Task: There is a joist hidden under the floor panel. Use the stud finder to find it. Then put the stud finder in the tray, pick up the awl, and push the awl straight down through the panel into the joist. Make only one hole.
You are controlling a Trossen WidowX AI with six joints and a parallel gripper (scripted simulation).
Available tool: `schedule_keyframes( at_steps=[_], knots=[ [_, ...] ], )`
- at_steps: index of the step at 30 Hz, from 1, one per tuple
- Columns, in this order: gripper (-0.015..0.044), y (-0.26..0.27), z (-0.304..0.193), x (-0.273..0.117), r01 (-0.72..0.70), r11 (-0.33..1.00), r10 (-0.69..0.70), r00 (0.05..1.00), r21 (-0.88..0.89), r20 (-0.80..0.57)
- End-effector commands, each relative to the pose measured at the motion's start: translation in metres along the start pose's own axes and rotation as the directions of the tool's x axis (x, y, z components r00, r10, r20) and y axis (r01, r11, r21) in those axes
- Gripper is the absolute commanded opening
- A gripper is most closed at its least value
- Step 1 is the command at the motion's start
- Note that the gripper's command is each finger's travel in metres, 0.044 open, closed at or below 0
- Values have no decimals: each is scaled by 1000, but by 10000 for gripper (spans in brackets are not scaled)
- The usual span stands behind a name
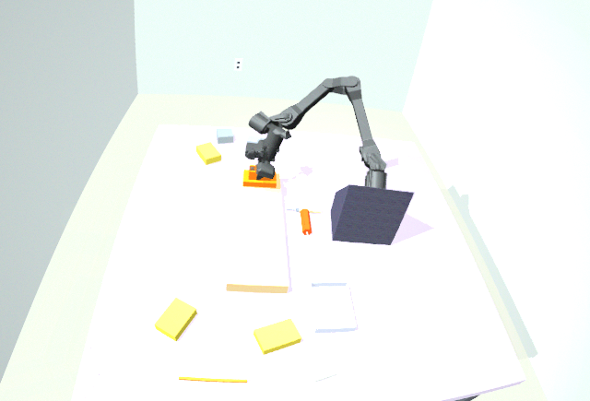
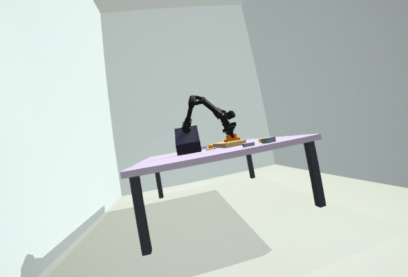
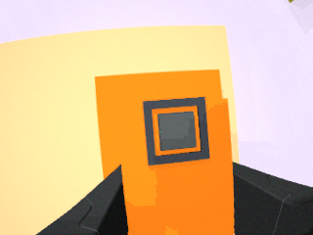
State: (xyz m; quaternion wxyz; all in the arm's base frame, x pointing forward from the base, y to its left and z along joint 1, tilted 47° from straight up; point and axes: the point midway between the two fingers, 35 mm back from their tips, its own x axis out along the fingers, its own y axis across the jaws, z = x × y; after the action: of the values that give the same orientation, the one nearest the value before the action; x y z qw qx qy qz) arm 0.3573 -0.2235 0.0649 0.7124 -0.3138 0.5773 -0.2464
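My gripper (image 1: 263, 172) (image 2: 230, 134) (image 3: 167, 166) is shut on the orange stud finder (image 1: 250, 178) (image 2: 232, 139) (image 3: 131, 112). It holds the stud finder flat on the far end of the pale floor panel (image 1: 257, 239) (image 2: 227, 143) (image 3: 46, 124). The stud finder's square indicator (image 3: 176, 131) shows grey in the wrist view. The awl (image 1: 305, 221) (image 2: 210, 148), with an orange handle, lies on the table just right of the panel. The shallow white tray (image 1: 328, 284) sits at the panel's near right corner.
The arm's dark base box (image 1: 371, 214) (image 2: 187, 141) stands right of the awl. Yellow blocks (image 1: 207, 152) (image 1: 175, 318) (image 1: 277, 335) and a pale blue block (image 1: 225, 135) lie around the panel. A thin yellow stick (image 1: 213, 379) lies at the near edge.
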Motion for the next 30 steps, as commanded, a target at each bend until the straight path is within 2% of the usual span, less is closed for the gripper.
schedule_keyframes(
  at_steps=[1, 30],
  knots=[
    [0, 2, -1, 5, -3, 1000, 3, 1000, -8, 7],
    [0, 38, -1, 6, -5, 1000, 5, 1000, -8, 7]
  ],
)
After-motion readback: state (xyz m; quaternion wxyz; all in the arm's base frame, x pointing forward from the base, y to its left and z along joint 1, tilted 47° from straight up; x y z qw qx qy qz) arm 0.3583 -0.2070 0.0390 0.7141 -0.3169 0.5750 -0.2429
